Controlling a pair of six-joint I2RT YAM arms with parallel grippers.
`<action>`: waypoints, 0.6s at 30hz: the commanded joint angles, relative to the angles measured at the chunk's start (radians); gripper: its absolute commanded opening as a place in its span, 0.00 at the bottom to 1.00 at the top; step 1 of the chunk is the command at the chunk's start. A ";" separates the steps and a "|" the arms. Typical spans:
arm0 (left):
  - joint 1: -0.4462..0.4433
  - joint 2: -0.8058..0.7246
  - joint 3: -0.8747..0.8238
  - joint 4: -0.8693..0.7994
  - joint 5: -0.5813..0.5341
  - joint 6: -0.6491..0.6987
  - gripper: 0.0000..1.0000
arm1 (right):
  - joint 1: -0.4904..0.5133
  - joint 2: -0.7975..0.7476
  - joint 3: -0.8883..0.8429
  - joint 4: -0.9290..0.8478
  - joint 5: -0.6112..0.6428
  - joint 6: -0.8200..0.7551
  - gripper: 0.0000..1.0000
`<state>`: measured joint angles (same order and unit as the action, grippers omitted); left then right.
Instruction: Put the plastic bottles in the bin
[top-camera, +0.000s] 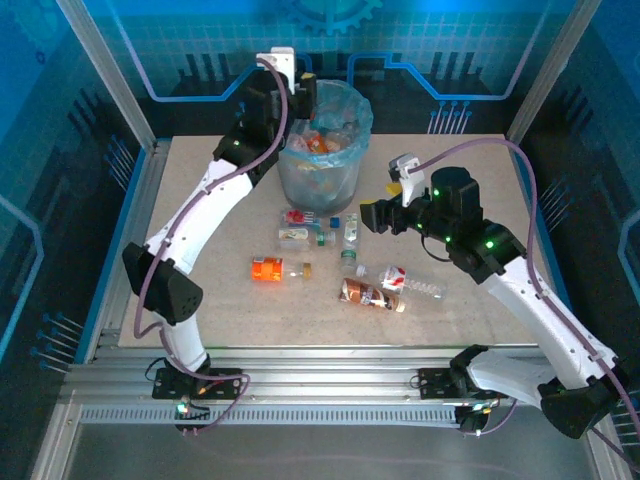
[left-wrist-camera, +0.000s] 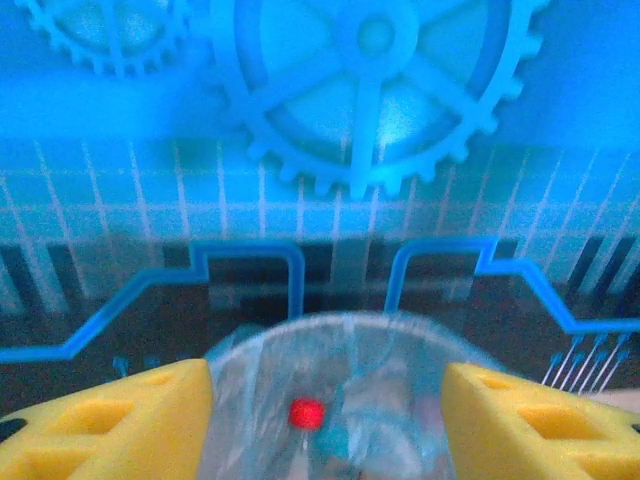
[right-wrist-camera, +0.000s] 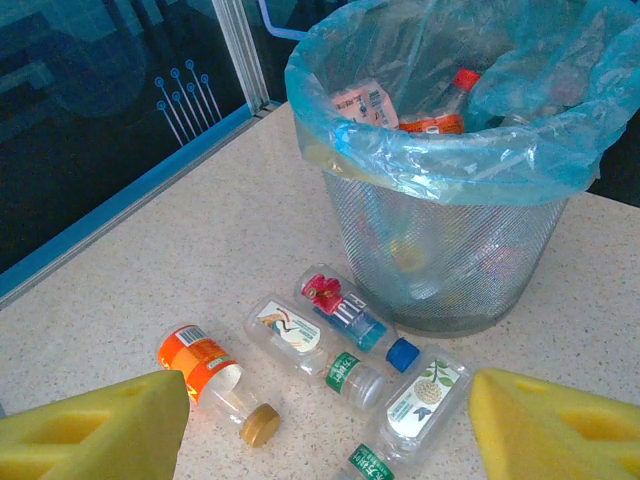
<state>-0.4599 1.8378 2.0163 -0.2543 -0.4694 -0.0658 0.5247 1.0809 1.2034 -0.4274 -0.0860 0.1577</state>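
Note:
The bin (top-camera: 322, 178) stands at the table's far middle, lined with a light-blue bag and holding several bottles (right-wrist-camera: 440, 122). My left gripper (top-camera: 303, 98) hangs over its left rim, open and empty; in the left wrist view its yellow fingers (left-wrist-camera: 120, 425) frame the bag (left-wrist-camera: 330, 350) and a red cap (left-wrist-camera: 307, 412) below. My right gripper (top-camera: 368, 217) is open above the loose bottles: an orange-label one (right-wrist-camera: 200, 365), a bird-label one (right-wrist-camera: 300, 345), a red-flower one with a blue cap (right-wrist-camera: 345, 305) and a plant-label one (right-wrist-camera: 420, 400). A brown bottle (top-camera: 372, 294) and a red-label one (top-camera: 402, 281) lie nearer.
The bottles lie on a speckled beige table (top-camera: 200, 200). Metal posts (top-camera: 110, 70) and blue panels wall it in at the back and sides. An aluminium rail (top-camera: 330, 385) runs along the near edge by the arm bases.

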 joint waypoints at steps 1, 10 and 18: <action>0.039 0.114 0.142 -0.353 0.168 -0.165 0.52 | 0.018 0.024 0.045 -0.032 -0.017 0.002 0.75; 0.046 0.221 0.312 -0.506 0.288 -0.184 0.49 | 0.020 0.115 0.124 -0.178 -0.008 -0.040 0.77; -0.011 0.095 0.322 -0.465 0.247 -0.085 0.58 | 0.055 0.146 0.094 -0.342 -0.020 -0.109 0.78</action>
<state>-0.4362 2.0369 2.3447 -0.7464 -0.2195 -0.2031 0.5457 1.2366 1.3186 -0.6762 -0.0891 0.0933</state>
